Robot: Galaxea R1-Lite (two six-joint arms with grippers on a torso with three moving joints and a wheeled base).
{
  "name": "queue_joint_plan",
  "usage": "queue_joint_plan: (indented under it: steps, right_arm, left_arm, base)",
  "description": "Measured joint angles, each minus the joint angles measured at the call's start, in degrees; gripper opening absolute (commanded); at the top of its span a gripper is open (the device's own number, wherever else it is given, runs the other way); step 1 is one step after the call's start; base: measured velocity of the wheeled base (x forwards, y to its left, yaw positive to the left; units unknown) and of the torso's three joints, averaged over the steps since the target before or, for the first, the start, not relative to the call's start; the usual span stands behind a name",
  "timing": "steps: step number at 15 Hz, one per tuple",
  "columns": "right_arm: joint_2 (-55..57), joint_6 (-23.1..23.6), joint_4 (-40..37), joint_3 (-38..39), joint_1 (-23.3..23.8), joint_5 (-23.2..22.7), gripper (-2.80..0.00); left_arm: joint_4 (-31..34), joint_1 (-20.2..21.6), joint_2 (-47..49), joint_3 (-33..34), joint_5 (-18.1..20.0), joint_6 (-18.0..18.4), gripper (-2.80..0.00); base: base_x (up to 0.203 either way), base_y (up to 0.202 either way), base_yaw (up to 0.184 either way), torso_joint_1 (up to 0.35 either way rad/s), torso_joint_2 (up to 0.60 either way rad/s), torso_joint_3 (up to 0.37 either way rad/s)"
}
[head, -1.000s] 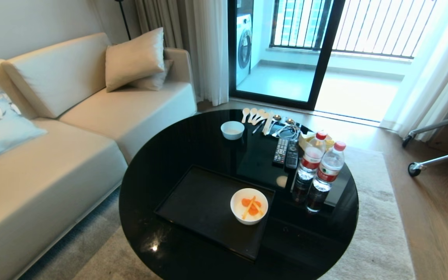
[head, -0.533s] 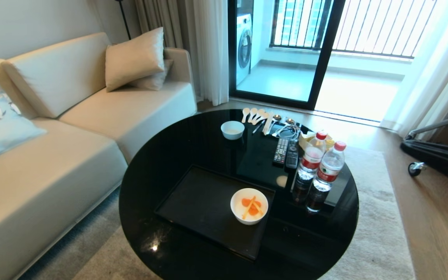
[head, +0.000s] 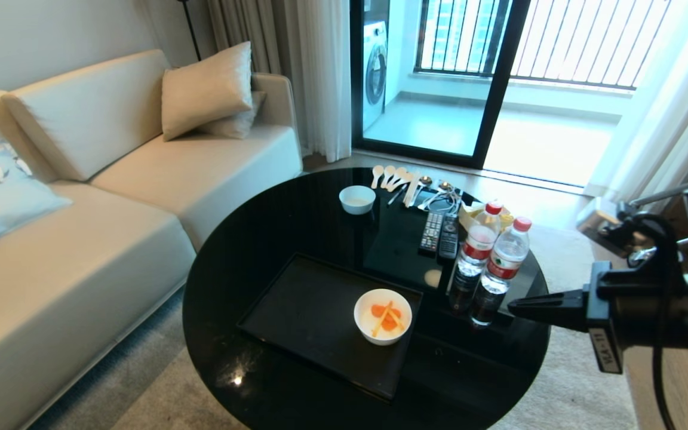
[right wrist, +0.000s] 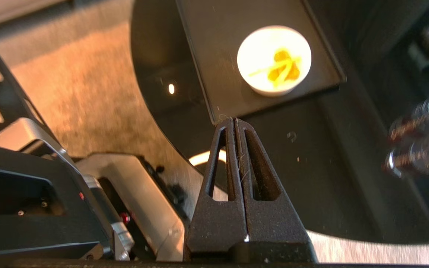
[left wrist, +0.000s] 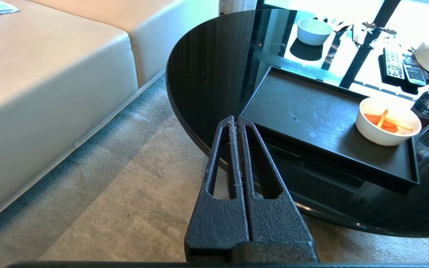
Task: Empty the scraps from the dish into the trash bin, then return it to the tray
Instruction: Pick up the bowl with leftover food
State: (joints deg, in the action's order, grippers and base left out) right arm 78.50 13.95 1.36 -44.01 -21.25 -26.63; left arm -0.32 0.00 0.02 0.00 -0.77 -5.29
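At the right edge of the frame my right end effector (head: pixel 514 309) has swung in, shut and empty; the dish (head: pixel 383 316) with scraps (head: pixel 384 316) waits on the tray (head: pixel 296 310), ungrasped.

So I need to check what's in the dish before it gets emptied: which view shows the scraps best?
The left wrist view: the scraps show sharply as orange slices and pale strips in the dish. The head view shows them from above but smaller. The right wrist view has them blurred and washed yellow.
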Motion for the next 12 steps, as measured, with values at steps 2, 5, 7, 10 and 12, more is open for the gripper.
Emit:
queue_joint_plan:
  steps: [2,5,7,10,12]
  right_arm:
    - [6.24,0.07,-2.55,-3.97,-2.53,4.95,-2.8]
    - [14.95,-0.96,-3.3,-8.18,-7.93,12.09,-2.8]
    - [19.48,-4.93,-3.8,-11.14,-11.61,16.71,-2.8]
    - [24.72,-14.87,-9.17,-18.02,-16.01,23.28,-2.8]
    - [27.57,-21.02,-16.02,-23.77,-17.53,26.13,-2.8]
  left_arm:
    - [0.01,0.0,0.0,0.0,0.0,0.0,-2.8]
    - [-0.01,0.0,0.0,0.0,0.0,-0.02,-2.8]
    - [-0.01,0.0,0.0,0.0,0.0,-0.02,-2.8]
    - [0.01,0.0,0.0,0.0,0.0,0.0,-2.8]
    - [-0.01,0.0,0.0,0.0,0.02,0.0,-2.8]
  base:
    - [0.0,0.0,0.0,0.0,0.0,0.0]
    - [0.0,0.0,0.0,0.0,0.0,0.0]
    - [0.0,0.0,0.0,0.0,0.0,0.0]
    - [0.0,0.0,0.0,0.0,0.0,0.0]
    - [0.0,0.0,0.0,0.0,0.0,0.0]
